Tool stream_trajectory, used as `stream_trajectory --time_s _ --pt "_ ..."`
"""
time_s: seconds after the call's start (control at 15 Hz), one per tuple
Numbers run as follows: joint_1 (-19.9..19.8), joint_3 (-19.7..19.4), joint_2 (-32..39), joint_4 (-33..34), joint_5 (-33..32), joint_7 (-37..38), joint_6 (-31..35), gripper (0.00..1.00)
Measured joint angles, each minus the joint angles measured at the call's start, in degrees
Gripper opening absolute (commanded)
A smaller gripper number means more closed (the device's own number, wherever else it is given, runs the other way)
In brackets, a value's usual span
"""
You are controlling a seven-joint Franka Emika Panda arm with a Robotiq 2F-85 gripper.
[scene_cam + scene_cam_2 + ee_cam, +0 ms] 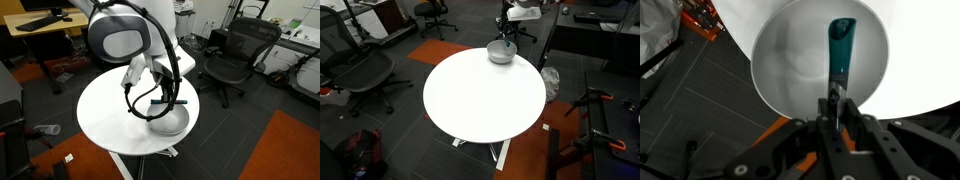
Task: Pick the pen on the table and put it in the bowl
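Observation:
My gripper (834, 100) is shut on the pen (840, 50), a slim teal stick with a dark end, and holds it pointing out over the inside of the white bowl (785, 60). In both exterior views the bowl (170, 122) (500, 52) stands near the edge of the round white table (110, 115) (480, 95), with the gripper (160, 100) (507, 32) right above it. The pen can be made out in both exterior views.
Black office chairs (235, 55) (360, 75) stand around the table. A wooden desk (40, 30) is behind. Orange floor patches (290, 145) and tripod legs (590, 120) lie near the table. Dark carpet shows under the table edge in the wrist view (700, 110).

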Motion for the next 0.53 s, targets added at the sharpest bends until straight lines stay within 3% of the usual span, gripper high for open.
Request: stream_trajectory --time_s 0.4,0.47,0.53 --pt "-0.73 0.46 5.44 4.43 1.60 0.00 0.00 0.05" --pt "-0.92 0.63 6.39 5.28 1.96 -0.01 -0.01 0.44" --pt "-1.10 0.83 7.24 6.11 2.27 -0.02 -0.08 0.45"
